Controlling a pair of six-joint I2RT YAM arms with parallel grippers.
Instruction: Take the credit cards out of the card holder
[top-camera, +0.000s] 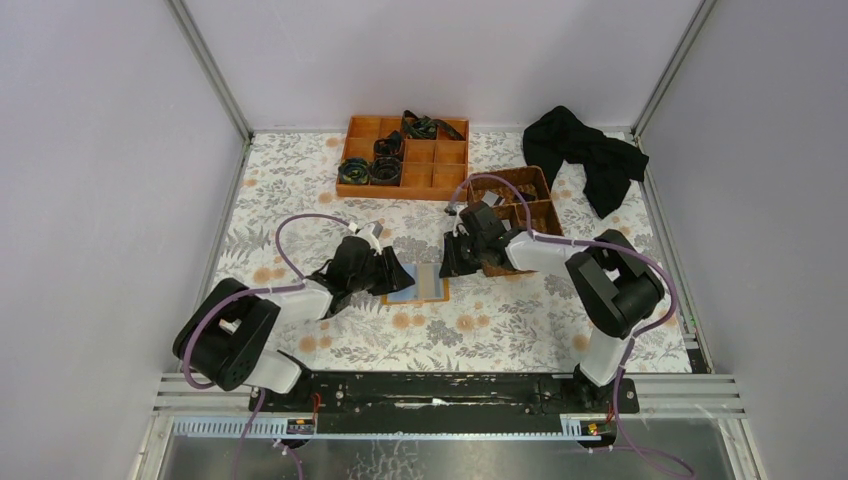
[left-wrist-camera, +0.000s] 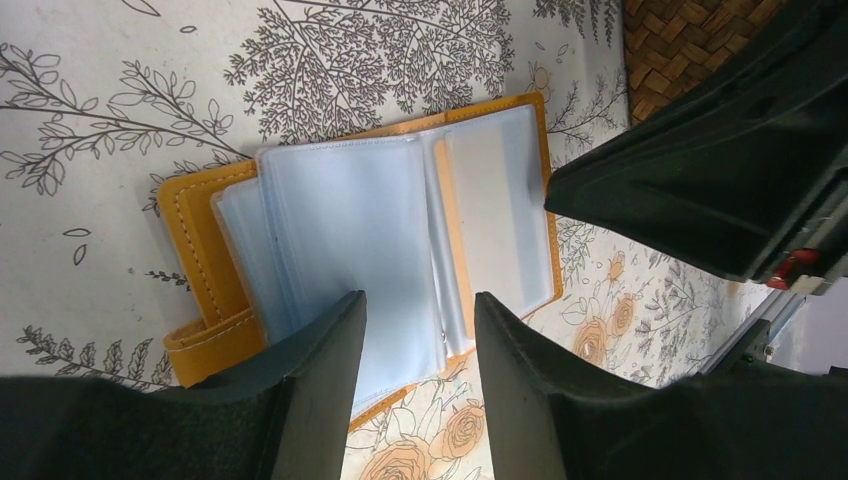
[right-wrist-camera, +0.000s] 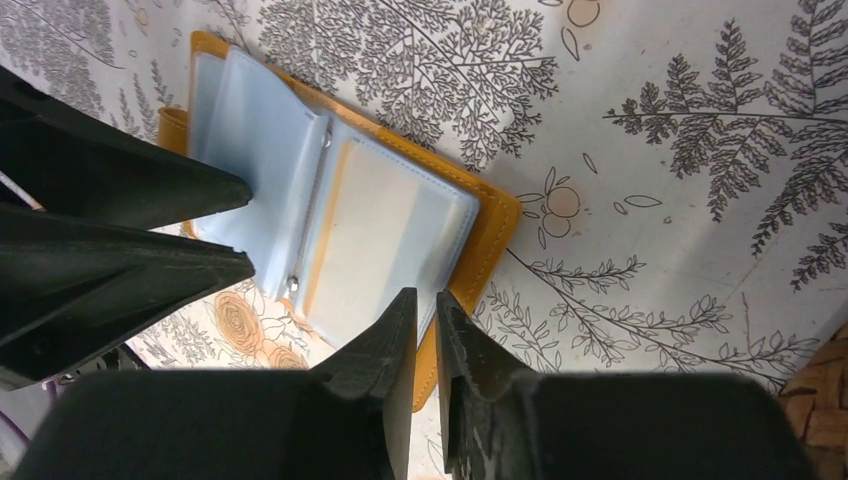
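The card holder (top-camera: 426, 284) lies open on the flowered tablecloth between my two grippers, orange outside with pale blue clear sleeves (left-wrist-camera: 350, 230). A pale beige card (right-wrist-camera: 372, 232) shows through the right-hand sleeve; I make out no other credit cards. My left gripper (left-wrist-camera: 420, 305) is open, its fingers standing over the near edge of the middle sleeves with nothing between them. My right gripper (right-wrist-camera: 427, 303) hovers at the holder's right rim (right-wrist-camera: 487, 240), its jaws a narrow slit apart with nothing gripped. From above, both grippers (top-camera: 398, 272) (top-camera: 452, 262) flank the holder closely.
An orange compartment tray (top-camera: 437, 178) with dark coiled items stands at the back. A brown wicker basket (top-camera: 528, 196) sits just behind my right gripper, and its corner also shows in the left wrist view (left-wrist-camera: 680, 40). A black cloth (top-camera: 585, 155) lies at the back right.
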